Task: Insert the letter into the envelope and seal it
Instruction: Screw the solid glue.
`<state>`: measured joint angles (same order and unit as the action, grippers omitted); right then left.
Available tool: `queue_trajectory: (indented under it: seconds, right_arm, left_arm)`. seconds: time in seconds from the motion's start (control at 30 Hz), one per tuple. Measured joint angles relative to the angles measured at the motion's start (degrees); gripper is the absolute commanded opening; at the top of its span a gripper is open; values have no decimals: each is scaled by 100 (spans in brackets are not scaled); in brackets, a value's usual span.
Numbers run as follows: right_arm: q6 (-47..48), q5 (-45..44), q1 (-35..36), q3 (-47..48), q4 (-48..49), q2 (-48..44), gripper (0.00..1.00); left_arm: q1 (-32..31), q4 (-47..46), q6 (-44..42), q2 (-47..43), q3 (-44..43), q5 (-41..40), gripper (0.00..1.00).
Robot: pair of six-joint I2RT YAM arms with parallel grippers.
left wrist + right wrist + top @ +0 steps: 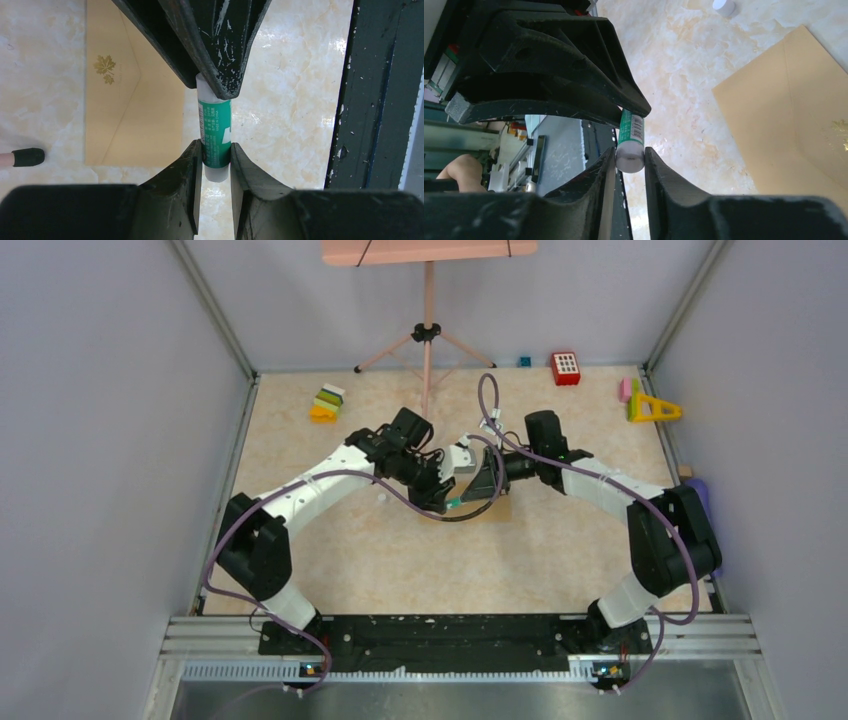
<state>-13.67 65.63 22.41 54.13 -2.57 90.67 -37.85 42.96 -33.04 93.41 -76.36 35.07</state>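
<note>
Right, the pale marbled tabletop (330, 550) first: the envelope (125, 125) lies flat on it, gold leaf mark up, just beside and below where the two arms meet. The letter shows in no view. It may already be tucked inside, but that can't be told from here.

Both arms are locked onto one thing above the tabletop. The left tool (216, 150) has its fingers pinched in close on the green body of a glue stick (215, 130), and the right tool (630, 152) is clamped just as narrowly on the stick's white end. One tool steadying the barrel while the other takes the end looks like a set-up for twisting or pulling, to get the glue ready for the flap.

Off on the tabletop, well apart from the stick, sits a small white round piece (724, 6), quite possibly its cap.
</note>
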Motion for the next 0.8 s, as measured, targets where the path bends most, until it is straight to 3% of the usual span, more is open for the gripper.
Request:
queue_trajectory:
  seconds: [0.1,0.4,0.7,0.8]
  right_arm:
    - [13,-26,0,0,-4,0,15]
    - [42,-42,0,0,-4,7,10]
    - [116,-39,0,2,-13,17,11]
    - [116,-37,0,2,-13,17,11]
  left_arm:
    - [-9,17,-2,9,2,7,0]
    - [-9,22,0,9,2,-2,1]
    - [-11,-52,50,11,15,-24,84]
    - [-11,-149,111,11,48,-24,91]
